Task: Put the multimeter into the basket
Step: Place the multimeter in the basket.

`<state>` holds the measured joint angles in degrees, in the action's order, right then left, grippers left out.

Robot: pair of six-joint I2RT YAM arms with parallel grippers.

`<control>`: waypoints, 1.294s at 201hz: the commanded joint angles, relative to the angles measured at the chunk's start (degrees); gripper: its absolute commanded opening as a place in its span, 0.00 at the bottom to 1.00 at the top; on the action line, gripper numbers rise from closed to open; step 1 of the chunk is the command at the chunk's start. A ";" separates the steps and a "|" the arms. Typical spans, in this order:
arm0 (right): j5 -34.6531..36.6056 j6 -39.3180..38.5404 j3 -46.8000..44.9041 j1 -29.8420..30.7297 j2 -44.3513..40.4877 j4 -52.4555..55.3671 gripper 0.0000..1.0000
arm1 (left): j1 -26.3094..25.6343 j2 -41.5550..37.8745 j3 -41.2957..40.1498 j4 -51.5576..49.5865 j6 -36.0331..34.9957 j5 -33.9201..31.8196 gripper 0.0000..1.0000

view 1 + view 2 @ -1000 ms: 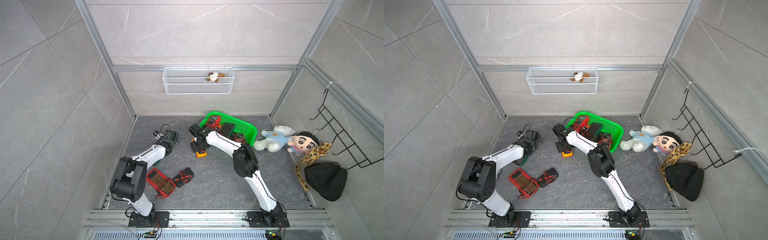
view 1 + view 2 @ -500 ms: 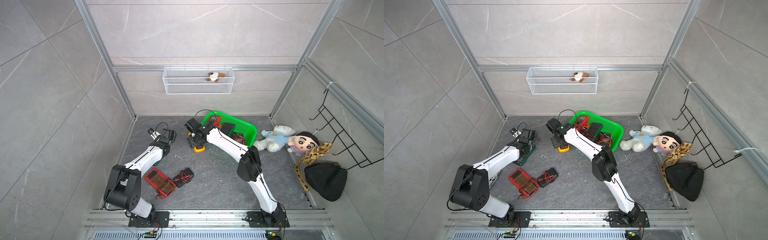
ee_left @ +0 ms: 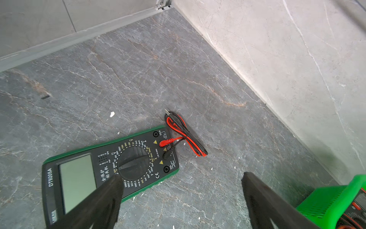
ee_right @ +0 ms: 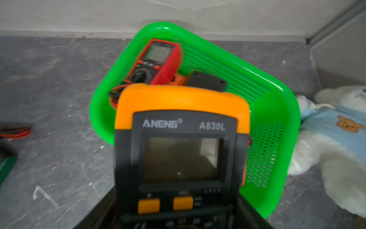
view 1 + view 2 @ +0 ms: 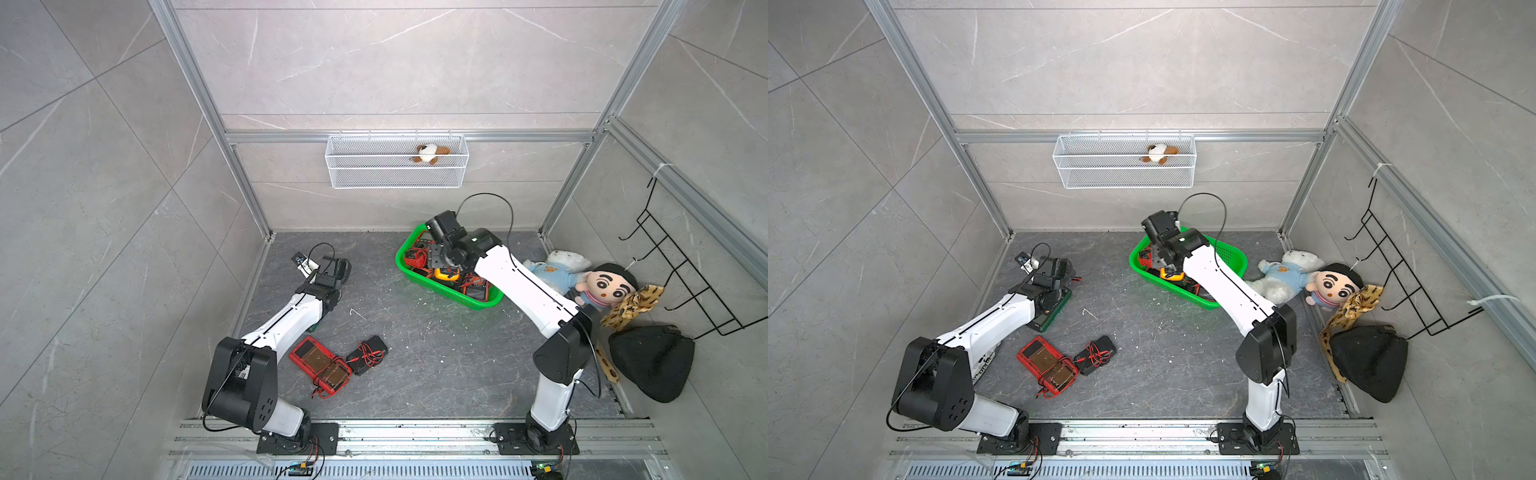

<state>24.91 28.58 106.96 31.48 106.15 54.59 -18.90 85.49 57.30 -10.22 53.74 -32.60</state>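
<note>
While right jaws grip orange multimeter [image 4: 182, 123] over green basket [image 4: 277, 99], left jaws spread wide near green multimeter [image 3: 138, 158].

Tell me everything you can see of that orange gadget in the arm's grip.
The orange multimeter is a black-faced meter in an orange, rubbery-looking shell, marked ANENG A830L, with a blank screen and two orange buttons below. The right gripper clamps its lower sides, holding it over the green basket; whether it touches anything inside is unclear.
</note>
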 commanded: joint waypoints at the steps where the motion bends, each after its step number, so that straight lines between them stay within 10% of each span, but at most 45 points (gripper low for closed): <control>1: 1.20 4.75 -4.63 -4.19 -3.24 -1.20 0.00 | 0.26 1.38 1.77 1.40 -1.94 1.77 0.98; 260: -3.32 7.65 -13.22 -15.06 8.39 -11.79 0.15 | 0.34 4.11 2.20 2.37 -0.94 6.21 0.98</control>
<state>21.61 35.18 93.51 16.36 112.79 43.90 -18.90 88.77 58.24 -8.75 52.47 -26.70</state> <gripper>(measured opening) 0.726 0.981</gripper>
